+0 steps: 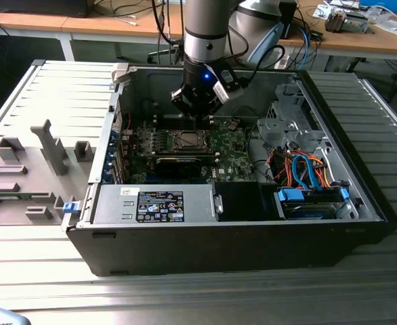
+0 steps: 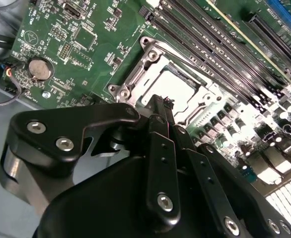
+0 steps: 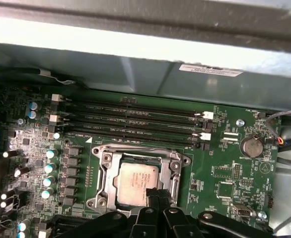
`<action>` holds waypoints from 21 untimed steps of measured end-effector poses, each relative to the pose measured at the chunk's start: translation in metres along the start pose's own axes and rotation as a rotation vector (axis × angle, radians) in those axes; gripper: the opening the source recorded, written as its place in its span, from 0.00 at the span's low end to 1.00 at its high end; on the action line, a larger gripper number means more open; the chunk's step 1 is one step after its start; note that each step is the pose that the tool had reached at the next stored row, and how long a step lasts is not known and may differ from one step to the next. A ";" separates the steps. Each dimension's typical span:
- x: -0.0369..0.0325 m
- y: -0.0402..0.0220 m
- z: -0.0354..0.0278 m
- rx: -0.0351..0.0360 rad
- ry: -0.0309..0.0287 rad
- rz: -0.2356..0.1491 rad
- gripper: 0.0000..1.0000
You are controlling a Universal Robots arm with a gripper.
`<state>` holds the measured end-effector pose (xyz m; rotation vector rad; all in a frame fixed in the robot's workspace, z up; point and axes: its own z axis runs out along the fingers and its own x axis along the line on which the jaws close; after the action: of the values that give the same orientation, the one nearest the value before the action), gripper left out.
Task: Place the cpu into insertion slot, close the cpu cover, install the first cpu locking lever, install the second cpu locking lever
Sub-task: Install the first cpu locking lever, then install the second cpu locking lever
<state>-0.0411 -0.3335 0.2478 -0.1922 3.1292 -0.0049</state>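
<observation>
While hovering, cpu (image 3: 137, 183) under cover (image 3: 106, 171).

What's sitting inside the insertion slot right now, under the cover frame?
The cpu lies inside the insertion slot, its silvery top showing through the cpu cover window in both wrist views. The contact field beneath it is hidden, and the gripper blocks the slot's near edge.

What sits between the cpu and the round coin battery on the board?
In the first wrist view, the cpu cover frame, then green board with small chips, separates the cpu from the coin battery.
</observation>
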 end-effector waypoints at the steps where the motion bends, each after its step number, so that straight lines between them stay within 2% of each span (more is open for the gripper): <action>1: 0.0000 0.0000 -0.0019 -0.0001 0.0000 0.000 0.11; 4: -0.0001 0.0000 -0.0060 -0.0001 -0.0001 0.000 0.11; 21: 0.0000 -0.0007 -0.0067 -0.0006 0.0001 0.000 0.11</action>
<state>-0.0410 -0.3342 0.2546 -0.1924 3.1294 -0.0039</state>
